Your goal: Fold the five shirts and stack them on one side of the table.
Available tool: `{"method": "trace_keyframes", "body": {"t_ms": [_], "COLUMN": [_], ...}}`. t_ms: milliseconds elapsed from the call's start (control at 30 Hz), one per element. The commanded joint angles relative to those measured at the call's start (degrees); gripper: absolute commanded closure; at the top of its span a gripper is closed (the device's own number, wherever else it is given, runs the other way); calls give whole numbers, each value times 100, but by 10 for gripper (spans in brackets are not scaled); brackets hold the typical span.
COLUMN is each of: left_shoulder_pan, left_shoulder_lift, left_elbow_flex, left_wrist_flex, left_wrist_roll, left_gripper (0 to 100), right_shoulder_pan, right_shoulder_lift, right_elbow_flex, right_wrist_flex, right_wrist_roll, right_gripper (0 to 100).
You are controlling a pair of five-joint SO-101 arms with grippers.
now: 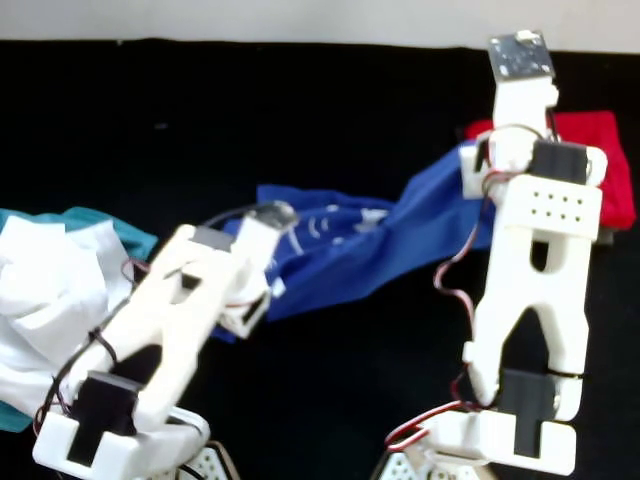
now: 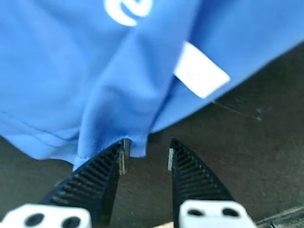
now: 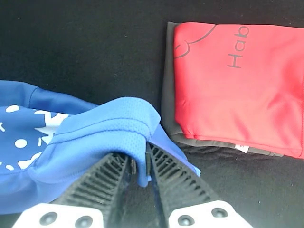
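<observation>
A blue shirt with white print lies stretched across the middle of the black table. My right gripper is shut on a bunched fold of the blue shirt at its far right end, and in the high view this gripper is beside the red shirt. My left gripper stands open low over the table at the shirt's left end. The hem of the blue shirt touches one fingertip. In the high view the left gripper is over that end.
The folded red shirt rests on a folded dark grey shirt at the far right. A crumpled white shirt lies over a teal shirt at the left edge. A white label hangs from the blue shirt.
</observation>
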Motion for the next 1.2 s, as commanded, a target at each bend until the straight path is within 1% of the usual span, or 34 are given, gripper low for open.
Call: {"method": "trace_keyframes", "body": {"t_ms": [0, 133, 367, 400, 433, 467, 500, 533, 600, 700, 900, 1067, 1167], "left_shoulder_pan": [-532, -963, -901, -901, -910, -910, -910, -910, -910, -910, -910, -910, -804], "left_shoulder_lift": [-101, -92, -92, -101, -136, -154, -154, -154, -154, -154, -154, -154, -110], "left_elbow_flex": [-31, 13, 4, -31, -31, -40, -92, -171, -426, -998, -2352, -3785, -4004], "left_wrist_flex": [-237, -422, -404, -404, -404, -404, -387, -273, 26, 651, 2136, 3420, 3719], "left_wrist_roll": [-387, -703, -712, -712, -712, -703, -703, -703, -703, -703, -703, -703, -703], "left_gripper": [853, 853, 856, 877, 922, 989, 995, 977, 994, 991, 991, 991, 991], "right_shoulder_pan": [66, 40, 31, 31, 31, 31, 31, 31, 40, 31, 31, 31, 31], "right_shoulder_lift": [-277, -277, -277, -277, -277, -277, -277, -277, -277, -277, -277, -286, -277], "right_elbow_flex": [-48, -57, -57, -57, -57, -57, -57, -57, -57, -57, -57, -277, -444], "right_wrist_flex": [40, 22, 4, 4, 22, 31, 40, 40, 40, 40, 22, 110, 171], "right_wrist_roll": [-18, -18, -18, -18, -18, -18, -18, -18, -18, -18, -18, -53, -62], "right_gripper": [992, 992, 992, 992, 992, 992, 992, 992, 992, 992, 992, 992, 992]}}
